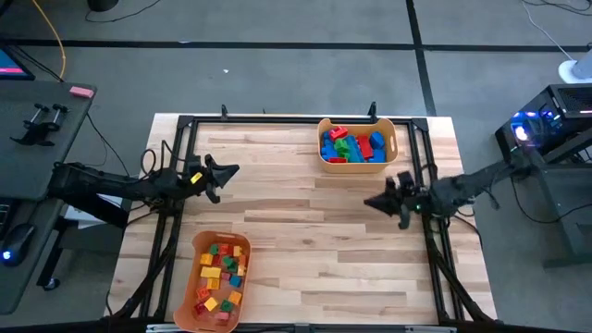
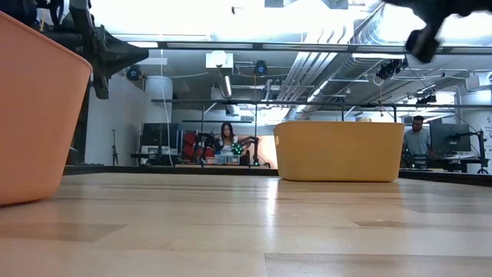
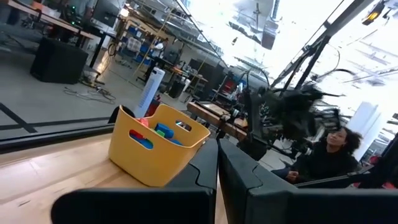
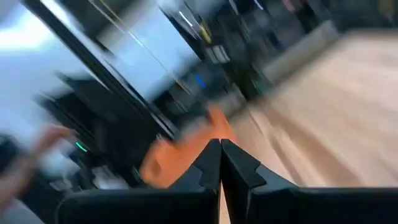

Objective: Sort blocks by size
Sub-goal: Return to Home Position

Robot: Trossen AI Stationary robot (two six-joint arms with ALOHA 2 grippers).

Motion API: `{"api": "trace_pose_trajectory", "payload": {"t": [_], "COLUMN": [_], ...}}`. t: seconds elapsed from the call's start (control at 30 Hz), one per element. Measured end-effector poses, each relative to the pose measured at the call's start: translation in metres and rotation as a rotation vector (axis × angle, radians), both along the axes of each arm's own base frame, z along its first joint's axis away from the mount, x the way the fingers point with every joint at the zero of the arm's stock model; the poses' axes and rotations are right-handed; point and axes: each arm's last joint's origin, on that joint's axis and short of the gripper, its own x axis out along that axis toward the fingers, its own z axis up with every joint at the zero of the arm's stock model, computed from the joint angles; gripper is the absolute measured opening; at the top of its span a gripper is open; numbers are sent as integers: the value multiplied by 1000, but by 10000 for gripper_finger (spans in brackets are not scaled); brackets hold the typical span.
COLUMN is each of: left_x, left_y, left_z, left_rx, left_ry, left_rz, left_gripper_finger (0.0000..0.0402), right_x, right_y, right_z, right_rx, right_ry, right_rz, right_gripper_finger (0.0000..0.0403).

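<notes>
Larger blue, red and green blocks (image 1: 351, 146) lie in a yellow bin (image 1: 394, 141) at the table's far edge; the left wrist view shows the bin (image 3: 155, 152) too. Small yellow, red, green and orange blocks (image 1: 220, 277) lie in an orange bin (image 1: 190, 298) at the near left. My left gripper (image 1: 229, 172) hangs shut and empty above the table's left side, pointing toward the right. My right gripper (image 1: 370, 202) hangs shut and empty above the right side, pointing toward the left; its wrist view shows the shut fingers (image 4: 219, 158) and the orange bin (image 4: 177, 158) blurred.
A black frame (image 1: 277, 118) runs along the table's far, left and right edges. Bare wooden tabletop (image 1: 314, 250) lies between the two bins. People sit in the room beyond the table (image 2: 228, 138) (image 2: 417, 140) (image 3: 323, 155).
</notes>
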Motion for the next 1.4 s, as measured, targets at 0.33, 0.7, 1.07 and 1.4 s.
{"api": "trace_pose_trajectory", "payload": {"t": [0.33,0.7,1.07,1.4], "left_x": [-2,-15,-23,-33], "left_y": [0,0,0,1], "left_z": [1,-23,-24,-11], "left_rx": [0,6,24,19], "left_ry": [-4,266,280,99], "left_rz": [1,2,-8,10], "left_gripper_finger": [1,1,1,1], "right_x": [-3,-16,-20,-31], "right_y": [-62,-64,-67,-62], "right_z": [-39,-77,-116,-103], "right_rx": [-130,-240,-290,-314], "right_ry": [-236,-201,211,76], "right_rz": [142,75,22,4], "right_gripper_finger": [0,0,0,0]}}
